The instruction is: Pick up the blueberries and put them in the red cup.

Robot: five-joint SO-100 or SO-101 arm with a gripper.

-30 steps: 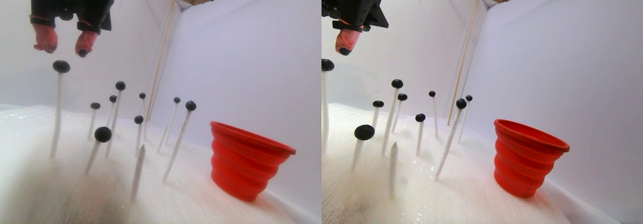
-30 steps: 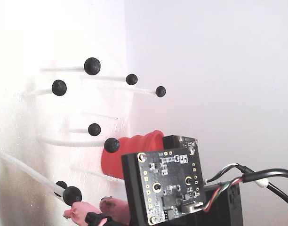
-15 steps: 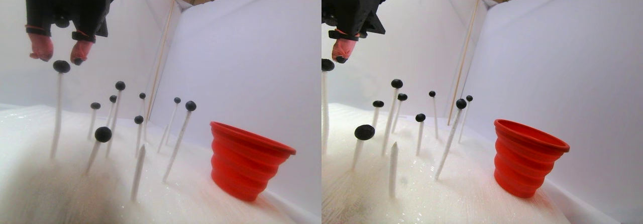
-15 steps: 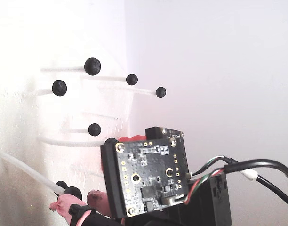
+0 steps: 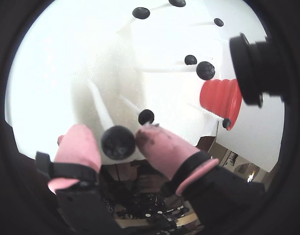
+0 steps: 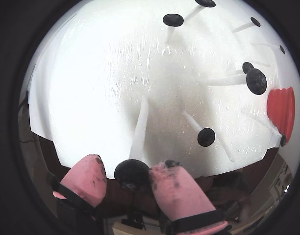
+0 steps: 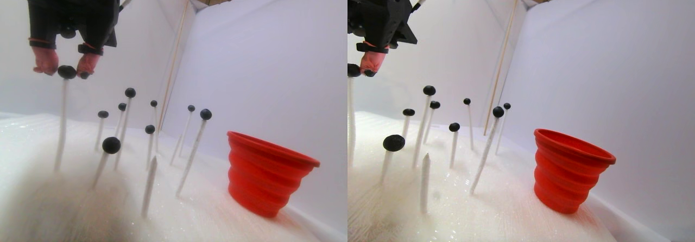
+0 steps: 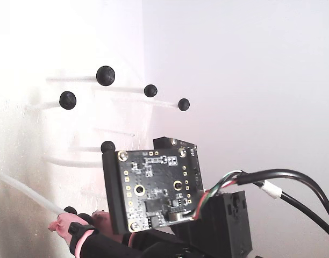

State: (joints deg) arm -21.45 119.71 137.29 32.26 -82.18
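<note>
I have the pink-tipped two-finger gripper (image 5: 126, 142) spread around one matte blue-black blueberry (image 5: 118, 142) atop its white stick, not yet clamped. The ribbed red plastic cup (image 7: 266, 171) looks empty, near the foam bench's right edge; every berry remains.

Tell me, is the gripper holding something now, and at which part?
Nothing is clearly held. The gripper has its pink fingers on either side of one blueberry, which sits on its white stick; contact cannot be told.
</note>
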